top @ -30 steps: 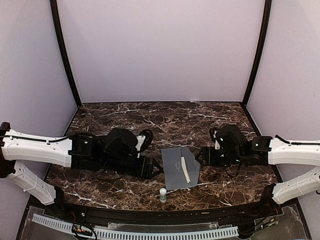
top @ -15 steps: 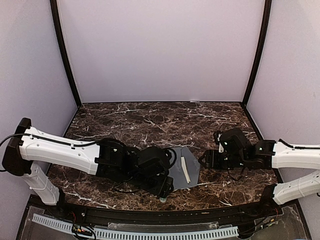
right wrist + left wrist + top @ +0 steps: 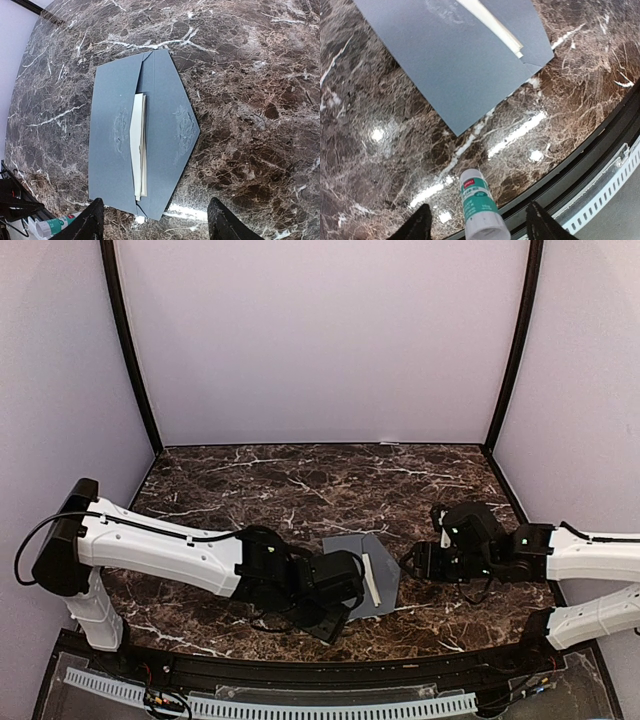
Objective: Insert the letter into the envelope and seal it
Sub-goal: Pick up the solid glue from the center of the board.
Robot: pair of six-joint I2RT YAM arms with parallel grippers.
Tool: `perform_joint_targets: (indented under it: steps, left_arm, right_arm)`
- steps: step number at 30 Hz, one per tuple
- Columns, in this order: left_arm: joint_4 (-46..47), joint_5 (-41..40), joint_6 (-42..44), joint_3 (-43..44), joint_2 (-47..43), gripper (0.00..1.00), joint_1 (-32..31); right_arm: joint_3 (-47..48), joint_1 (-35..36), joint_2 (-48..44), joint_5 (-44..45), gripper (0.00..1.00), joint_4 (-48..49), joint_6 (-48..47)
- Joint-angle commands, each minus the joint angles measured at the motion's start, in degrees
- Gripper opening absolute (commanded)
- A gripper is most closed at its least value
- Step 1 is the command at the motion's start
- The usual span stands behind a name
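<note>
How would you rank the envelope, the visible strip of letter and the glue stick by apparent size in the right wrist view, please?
1. envelope, by far the largest.
2. letter strip showing at its mouth.
3. glue stick, smallest as seen, but partly cut off at the corner.

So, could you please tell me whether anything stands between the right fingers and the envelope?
Nothing visible does. In the right wrist view, only bare marble table lies between the open right fingers and the envelope. The glue stick stands off to the side near the table's front edge, outside that path.
</note>
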Motion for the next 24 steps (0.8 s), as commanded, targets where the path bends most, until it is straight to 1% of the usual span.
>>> perform_joint_targets:
  steps: [1,5,13,14,15,16,17,19,21,24]
  left_arm:
    - [-5.15,-1.43,0.63,1.95,0.18,0.56,-0.37]
    - [-5.32,-1.21,0.47,2.04,0.14,0.46,-0.45]
    - [-1.94,-0.11,0.20,-0.14,-0.32,0.35,-0.45]
    - [-1.58,-0.02,-0.11,-0.74,-0.50,0.30,-0.45]
    - [-0.80,0.02,-0.36,-1.06,-0.98,0.28,-0.45]
    - [-0.40,-0.12,-0.91,-1.79,-1.31,0.22,-0.45]
    - [0.55,-0.25,-1.20,-2.74,-2.26,0.19,-0.45]
    - [2.48,-0.91,-2.34,-4.47,-4.35,0.14,-0.45]
    - [4.75,-2.32,-3.84,-6.59,-7.49,0.11,-0.45]
    - [9.78,-5.16,-6.37,-10.13,-15.09,0.08,-0.38]
  right_arm:
    - [-0.38,0.49,0.40,0.60,0.67,2.49,0.79]
    - [0.18,0.51,1.58,0.50,0.67,2.67,0.50]
    - [1.00,0.51,2.00,0.56,0.67,2.44,0.18]
    - [1.05,0.51,1.80,0.56,0.67,2.28,0.19]
    - [1.03,0.51,1.68,0.58,0.67,2.20,0.19]
    - [1.02,0.51,1.47,0.54,0.67,2.05,0.19]
    - [1.07,0.50,1.22,0.38,0.67,2.04,0.19]
    - [1.03,0.51,0.43,-0.16,0.67,2.32,0.19]
    - [0.94,0.51,-1.07,-1.61,0.67,3.38,0.07]
    - [0.13,0.51,-4.77,-5.45,0.68,7.24,0.33]
